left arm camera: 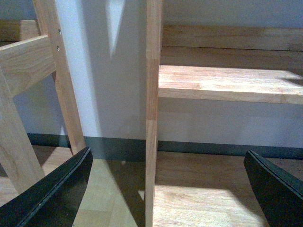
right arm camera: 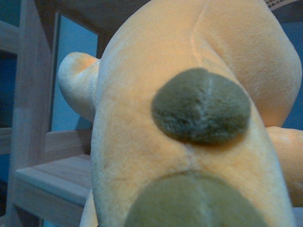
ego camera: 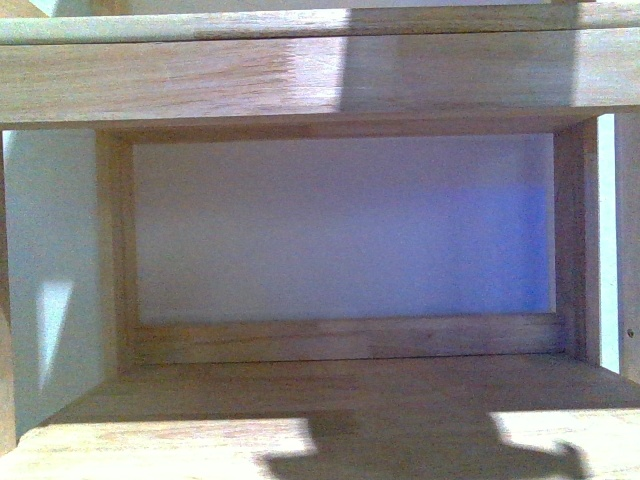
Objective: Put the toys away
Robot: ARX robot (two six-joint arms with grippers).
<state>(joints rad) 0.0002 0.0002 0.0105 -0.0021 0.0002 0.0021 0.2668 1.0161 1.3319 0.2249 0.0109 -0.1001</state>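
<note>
The left gripper (left arm camera: 168,156) hangs with jaws wide apart before the wooden shelf (left arm camera: 227,82). The plush animal (right arm camera: 142,156) fills the right wrist view, near a shelf board's corner; the right gripper is hidden, so I cannot tell its grip.

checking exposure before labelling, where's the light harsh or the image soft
Front view: hard sun patches and a dark cast shadow on the shelf board, back wall bluish. Left wrist view: sharp, wooden ledge sunlit. Right wrist view: plush toy fills frame, slightly soft.

The left gripper (left arm camera: 168,156) hovers with its two black jaws spread wide apart.
</note>
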